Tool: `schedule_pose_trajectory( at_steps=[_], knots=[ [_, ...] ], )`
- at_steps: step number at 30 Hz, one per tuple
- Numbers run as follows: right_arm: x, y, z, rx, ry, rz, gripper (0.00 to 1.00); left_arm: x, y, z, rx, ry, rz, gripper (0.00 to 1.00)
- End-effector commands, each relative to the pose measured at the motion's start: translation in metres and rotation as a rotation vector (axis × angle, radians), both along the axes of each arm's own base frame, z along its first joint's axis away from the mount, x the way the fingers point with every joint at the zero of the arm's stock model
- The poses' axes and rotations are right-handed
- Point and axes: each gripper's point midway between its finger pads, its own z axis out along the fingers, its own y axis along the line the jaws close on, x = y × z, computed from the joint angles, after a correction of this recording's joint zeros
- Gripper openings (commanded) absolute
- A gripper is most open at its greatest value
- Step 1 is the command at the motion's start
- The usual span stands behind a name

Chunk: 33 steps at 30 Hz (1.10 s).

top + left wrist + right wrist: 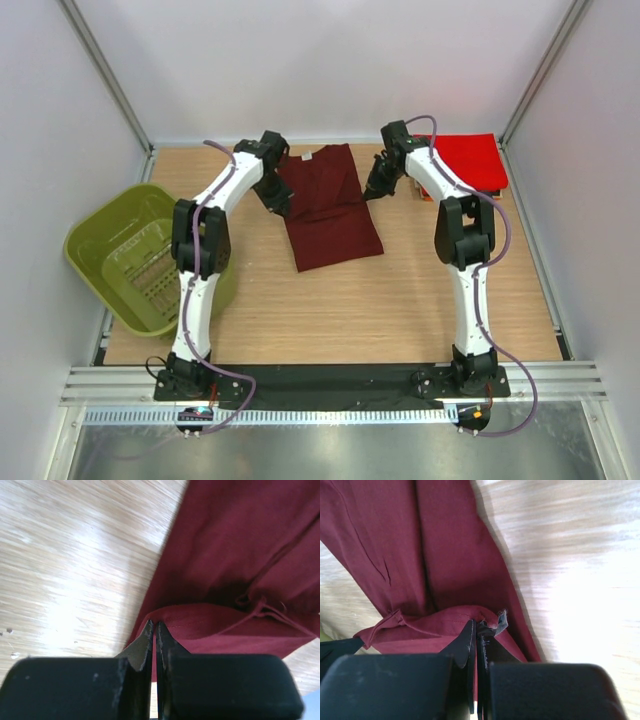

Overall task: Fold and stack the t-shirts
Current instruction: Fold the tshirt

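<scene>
The red t-shirt (470, 160) already lies folded at two o'clock on the bench (350, 300). The maroon t-shirt (335, 215), toward twelve, is a long strip, by my reckoning only half-folded and not yet stacked. The left claw (280, 203) and right claw (372, 190) pinch its opposite side edges (the wrist views show cloth nipped between pressed-together tips, which the overhead view cannot). Only the overhead view shows the red one.

arms (195, 310): white shells, chunky black joints, both the same
cables (420, 118): thin mauve, looping alongside
fingers (145, 647): matte black, kinda scuffed, tapering to thin tips
bases (470, 380): black blocks
</scene>
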Motion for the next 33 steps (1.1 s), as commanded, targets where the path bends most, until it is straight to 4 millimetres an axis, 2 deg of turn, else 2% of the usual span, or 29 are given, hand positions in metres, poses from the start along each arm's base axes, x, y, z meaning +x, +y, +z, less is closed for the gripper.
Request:
schedule_pose_trajectory(
  at_steps=[1, 5, 7, 10, 13, 17, 22, 25, 26, 28, 30, 33],
  knots=[
    [0.024, 0.005, 0.019, 0.037, -0.098, -0.014, 0.01, 0.01, 0.01, 0.003, 0.016, -0.01, 0.019, 0.0],
    [0.03, 0.009, 0.014, 0.052, -0.106, -0.016, 0.01, 0.019, 0.008, -0.001, 0.0, -0.034, 0.003, 0.0],
    [0.032, 0.011, 0.013, 0.062, -0.107, -0.017, 0.02, 0.026, 0.005, 0.0, -0.019, -0.057, -0.007, 0.04],
    [0.036, 0.011, 0.013, 0.06, -0.115, -0.028, 0.02, 0.036, 0.005, 0.011, -0.029, -0.111, -0.026, 0.07],
    [0.034, -0.001, 0.007, 0.015, -0.081, -0.073, 0.03, 0.045, 0.005, 0.02, -0.041, -0.155, -0.017, 0.08],
    [0.033, -0.008, -0.001, 0.022, -0.054, -0.122, 0.03, 0.049, 0.003, 0.016, -0.06, -0.154, -0.012, 0.09],
    [0.033, -0.008, 0.002, 0.039, -0.061, -0.122, 0.02, 0.049, 0.006, 0.014, -0.046, -0.145, -0.029, 0.16],
    [0.036, -0.01, 0.009, 0.053, -0.084, -0.142, 0.02, 0.054, 0.008, 0.029, -0.041, -0.192, -0.027, 0.2],
    [0.036, -0.01, 0.009, 0.054, -0.083, -0.146, 0.03, 0.056, 0.009, 0.039, -0.044, -0.216, -0.027, 0.22],
    [0.037, -0.009, 0.011, 0.065, -0.075, -0.161, 0.1, 0.058, 0.007, 0.051, -0.057, -0.242, -0.035, 0.23],
    [0.036, -0.009, 0.009, 0.081, -0.06, -0.173, 0.22, 0.054, 0.006, 0.062, -0.061, -0.259, -0.057, 0.24],
    [0.038, -0.005, 0.014, 0.116, -0.065, -0.173, 0.26, 0.041, -0.001, 0.07, -0.073, -0.256, -0.113, 0.2]
  ],
)
